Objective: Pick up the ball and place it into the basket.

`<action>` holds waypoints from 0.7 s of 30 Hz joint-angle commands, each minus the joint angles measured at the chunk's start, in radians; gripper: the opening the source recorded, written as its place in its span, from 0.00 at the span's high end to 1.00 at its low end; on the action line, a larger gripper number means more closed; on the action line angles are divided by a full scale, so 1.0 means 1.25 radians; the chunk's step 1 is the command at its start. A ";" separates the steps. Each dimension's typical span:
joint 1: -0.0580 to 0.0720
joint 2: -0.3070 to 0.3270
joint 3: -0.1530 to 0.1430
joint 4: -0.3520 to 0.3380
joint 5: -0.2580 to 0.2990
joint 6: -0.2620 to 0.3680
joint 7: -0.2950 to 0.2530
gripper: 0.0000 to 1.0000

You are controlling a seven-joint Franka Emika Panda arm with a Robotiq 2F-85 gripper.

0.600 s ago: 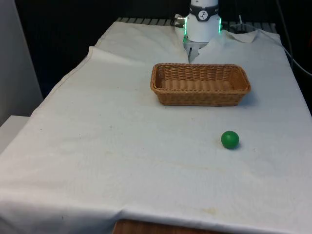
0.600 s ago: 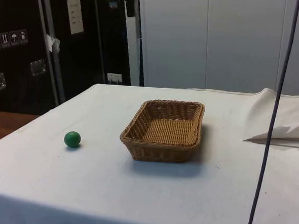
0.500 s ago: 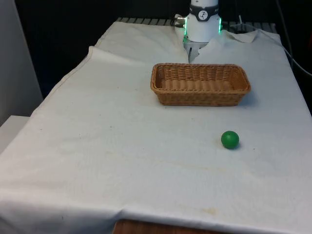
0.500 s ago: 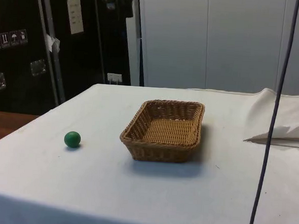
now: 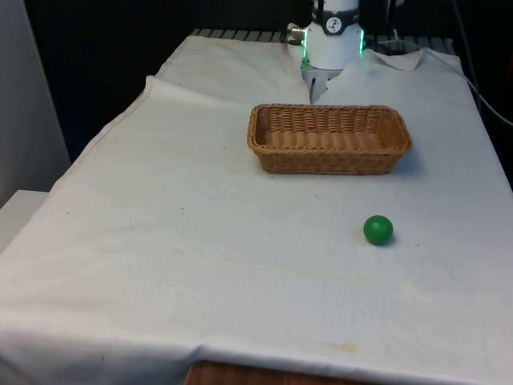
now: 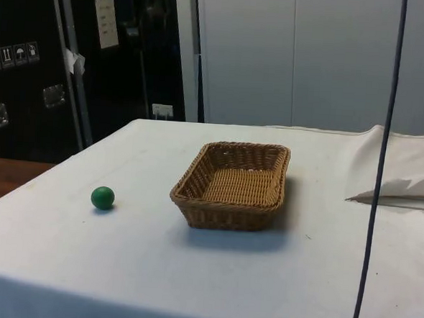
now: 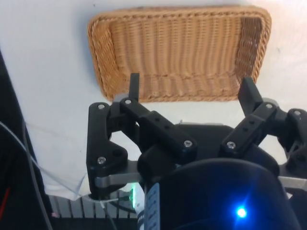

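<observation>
A small green ball (image 5: 378, 229) lies on the white cloth near the front view's right, well in front of the basket; the side view has the ball (image 6: 102, 197) off the basket's long side. The brown wicker basket (image 5: 329, 138) stands empty at mid-table, long side across the front view; its rim (image 6: 229, 196) shows in the side view. In the wrist view my gripper (image 7: 192, 88) hangs high above the basket (image 7: 178, 50), open, with nothing between its fingers (image 7: 134, 86).
The robot's white base (image 5: 333, 40) stands behind the basket at the table's far end. A fold of cloth (image 6: 398, 170) is bunched up beside it. A thin dark cable (image 6: 380, 169) hangs down in the side view.
The cable in the side view has swung a little and the arm has shifted slightly. Ball and basket have not moved.
</observation>
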 commanded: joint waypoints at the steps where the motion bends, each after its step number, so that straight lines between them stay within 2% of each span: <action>1: 0.002 0.015 0.004 0.007 0.002 0.009 0.007 0.00; 8: -0.001 0.084 0.024 0.044 0.008 0.042 0.024 0.00; 9: 0.000 0.076 0.022 0.037 0.001 0.043 0.022 0.00; 14: -0.002 0.146 0.032 0.094 0.025 0.054 0.029 0.00; 18: 0.000 0.175 0.030 0.117 0.030 0.060 0.027 0.00; 21: -0.002 0.215 0.035 0.151 0.054 0.068 0.029 0.00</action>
